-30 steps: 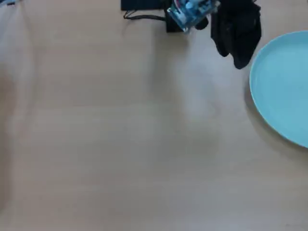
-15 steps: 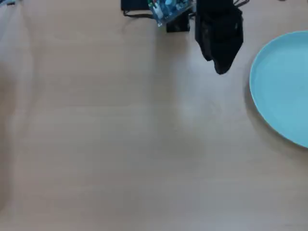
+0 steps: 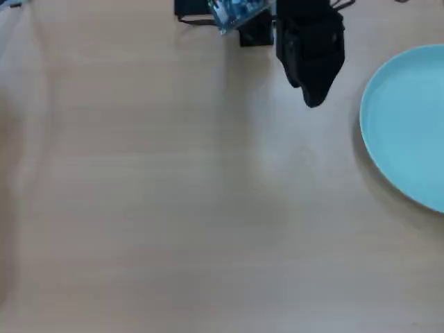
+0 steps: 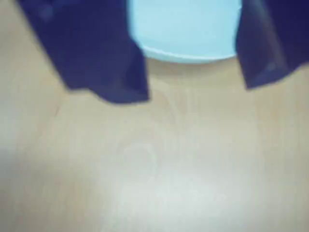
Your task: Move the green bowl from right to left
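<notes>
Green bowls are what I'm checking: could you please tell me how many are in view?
1. The green bowl lies at the table's right edge in the overhead view, partly cut off; the wrist view shows it ahead of the open gripper. Others may lie outside the frame.

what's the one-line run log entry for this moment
gripper: open, empty | bowl: on table, right side in overhead view, untouched | gripper apart from bowl, facing its rim

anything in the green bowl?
Nothing visible inside the green bowl; its shown surface is bare. The overhead view crops its right part, and the open gripper blocks its sides in the wrist view.
</notes>
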